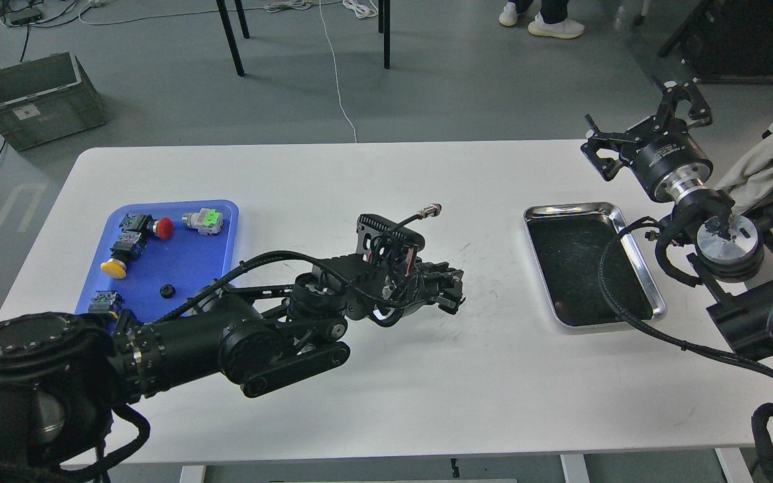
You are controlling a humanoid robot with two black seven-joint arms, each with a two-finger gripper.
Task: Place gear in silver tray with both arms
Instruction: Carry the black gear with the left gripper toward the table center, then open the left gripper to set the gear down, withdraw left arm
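Shiny metal silver tray (636,249) rectangular, rounded corners | left gripper (452,290) unclear | right gripper (641,131) spread

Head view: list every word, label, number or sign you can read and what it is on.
Nothing is legible.
White print on the right end effector, on its black body: too small to read.
White label on the grey crate on the floor: blurred, unreadable.
Switches in the blue tray: no readable marking.
Silver tray: none.

A white table (373,389) stands on a grey floor (467,94). A green crate (37,100) sits at far left, with black chair legs (232,37) and white cables (336,74) beyond.
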